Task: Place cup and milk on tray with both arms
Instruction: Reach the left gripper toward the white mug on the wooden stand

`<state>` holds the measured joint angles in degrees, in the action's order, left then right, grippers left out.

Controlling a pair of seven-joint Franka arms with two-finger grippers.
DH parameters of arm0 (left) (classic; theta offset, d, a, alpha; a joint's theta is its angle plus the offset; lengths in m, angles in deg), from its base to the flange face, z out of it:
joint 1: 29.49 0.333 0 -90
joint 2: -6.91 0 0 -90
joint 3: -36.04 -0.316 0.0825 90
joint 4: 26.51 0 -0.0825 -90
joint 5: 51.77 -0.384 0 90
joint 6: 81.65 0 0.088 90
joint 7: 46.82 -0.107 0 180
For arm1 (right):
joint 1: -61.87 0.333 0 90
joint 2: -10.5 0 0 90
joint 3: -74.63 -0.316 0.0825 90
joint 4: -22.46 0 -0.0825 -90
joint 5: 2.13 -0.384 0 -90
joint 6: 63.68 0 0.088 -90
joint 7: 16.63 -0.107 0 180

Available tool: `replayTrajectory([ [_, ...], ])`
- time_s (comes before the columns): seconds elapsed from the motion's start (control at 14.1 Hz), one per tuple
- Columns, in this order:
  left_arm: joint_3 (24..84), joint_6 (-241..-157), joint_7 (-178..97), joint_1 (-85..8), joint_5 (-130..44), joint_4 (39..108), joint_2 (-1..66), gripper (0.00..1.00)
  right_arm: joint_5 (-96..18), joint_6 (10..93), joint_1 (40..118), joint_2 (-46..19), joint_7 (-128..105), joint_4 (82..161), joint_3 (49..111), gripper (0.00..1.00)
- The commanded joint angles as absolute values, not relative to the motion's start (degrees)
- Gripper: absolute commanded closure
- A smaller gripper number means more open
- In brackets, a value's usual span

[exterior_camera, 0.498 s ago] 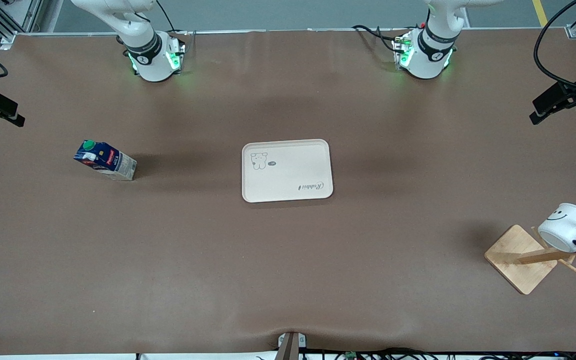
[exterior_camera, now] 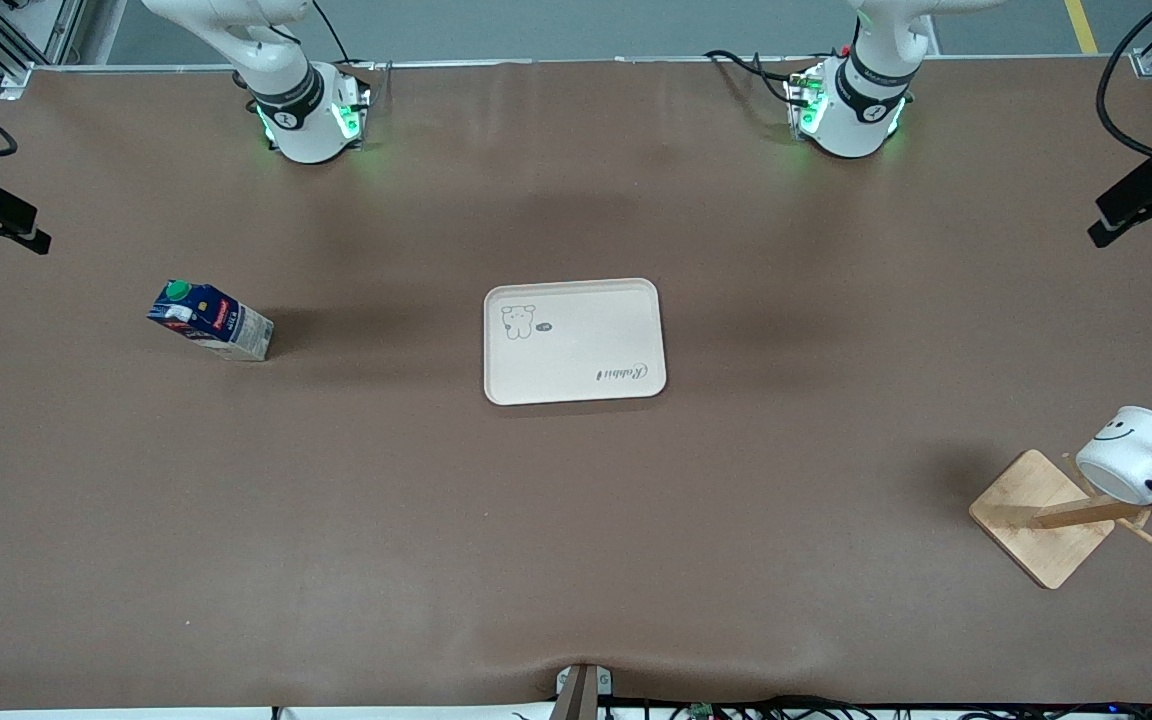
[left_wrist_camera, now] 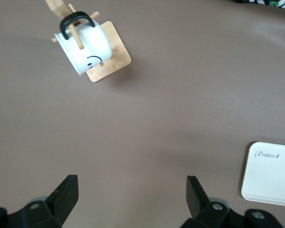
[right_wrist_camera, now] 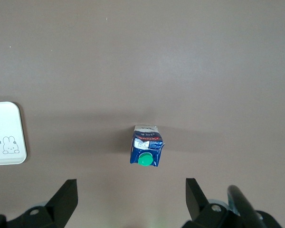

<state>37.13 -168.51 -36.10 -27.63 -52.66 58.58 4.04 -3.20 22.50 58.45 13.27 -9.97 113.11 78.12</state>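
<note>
High front camera faces the bases; both wrist cameras share the tray [exterior_camera: 574, 341].

A brown worktop [exterior_camera: 576, 520] fills the scene. Toward the left arm's end, near the front camera, stands a wooden rack [exterior_camera: 1066, 515] with a square base [left_wrist_camera: 109, 59], an upright post and thin pegs. Black cables [exterior_camera: 1116, 90] hang at that end, and a small metal bracket [exterior_camera: 581, 690] sits at the worktop's near edge.

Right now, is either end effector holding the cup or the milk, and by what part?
Neither. Both the left end effector and the right end effector are open and empty. The cup hangs on the wooden rack; the milk stands on the table.
</note>
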Motion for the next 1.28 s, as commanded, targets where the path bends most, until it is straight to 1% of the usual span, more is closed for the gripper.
replayTrajectory([
  [0.0,35.60,-170.22,-37.07,-23.20,-52.22,57.17,4.01,0.00,-2.83,22.62,58.01,13.49,-9.34,113.25,77.97,0.00],
  [0.21,35.33,-175.85,-39.78,-15.37,-45.46,58.04,4.97,0.00,-2.92,22.63,58.01,13.48,-9.34,113.25,77.97,0.00],
  [0.5,35.33,-183.41,-41.11,-10.78,-44.83,61.55,6.55,0.00,-3.01,22.63,57.83,13.48,-9.34,113.25,77.97,0.00],
  [0.64,35.33,-184.57,-41.55,-9.63,-44.74,62.78,7.60,0.00,-3.01,22.54,57.83,13.48,-9.34,113.25,77.97,0.00],
  [0.71,35.33,-186.40,-41.81,-9.54,-44.65,64.44,7.70,0.00,-3.10,22.54,57.83,13.48,-9.34,113.25,77.97,0.00],
  [0.93,35.51,-197.45,-41.90,-8.40,-42.19,74.10,6.82,0.00,-3.10,22.54,57.74,13.40,-9.34,113.25,77.97,0.00],
  [1.07,36.38,-202.57,-41.90,-8.83,-42.19,78.85,6.38,0.00,-3.10,22.71,57.66,13.22,-9.34,113.16,77.97,0.00],
  [1.21,38.23,-207.05,-43.21,-8.75,-42.54,82.11,6.55,0.00,-3.10,22.36,57.48,12.61,-9.25,112.90,77.97,0.00],
])
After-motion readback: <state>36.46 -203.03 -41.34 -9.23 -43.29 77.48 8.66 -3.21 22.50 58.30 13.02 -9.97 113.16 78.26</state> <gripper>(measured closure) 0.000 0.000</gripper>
